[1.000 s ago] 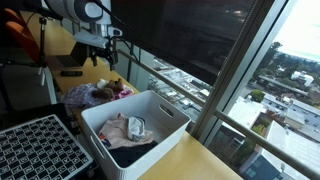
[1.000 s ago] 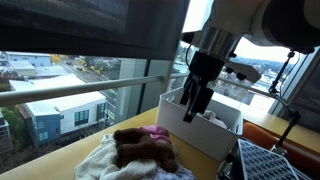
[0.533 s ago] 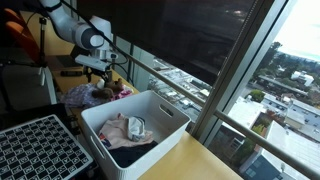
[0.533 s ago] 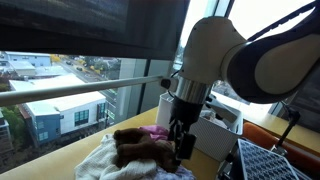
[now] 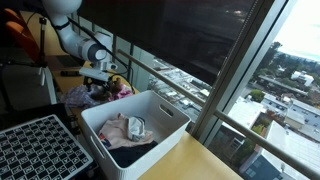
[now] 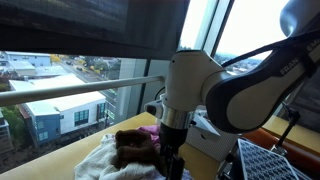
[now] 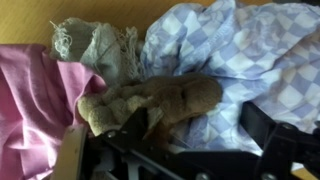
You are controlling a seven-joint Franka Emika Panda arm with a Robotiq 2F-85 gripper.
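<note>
A heap of clothes (image 5: 92, 96) lies on the wooden sill beside the window. In the wrist view a brown fuzzy piece (image 7: 150, 103) rests on a blue-and-white checked cloth (image 7: 240, 60), with a pink cloth (image 7: 35, 95) to its left and a grey-green knit (image 7: 95, 45) behind it. My gripper (image 7: 196, 126) hangs just over the heap, open, its dark fingers (image 7: 260, 125) straddling the brown piece's right end and the checked cloth. Nothing is held. In both exterior views the gripper (image 5: 101, 84) (image 6: 172, 160) is low at the brown piece (image 6: 135, 148).
A white bin (image 5: 160, 108) (image 6: 222, 140) holding folded clothes (image 5: 128, 130) stands next to the heap. A black-and-white patterned board (image 5: 35, 150) (image 6: 268, 164) sits beside the bin. A window rail (image 6: 70, 92) and glass run along the sill.
The arm has come down onto the heap. The jaws have stayed open throughout.
</note>
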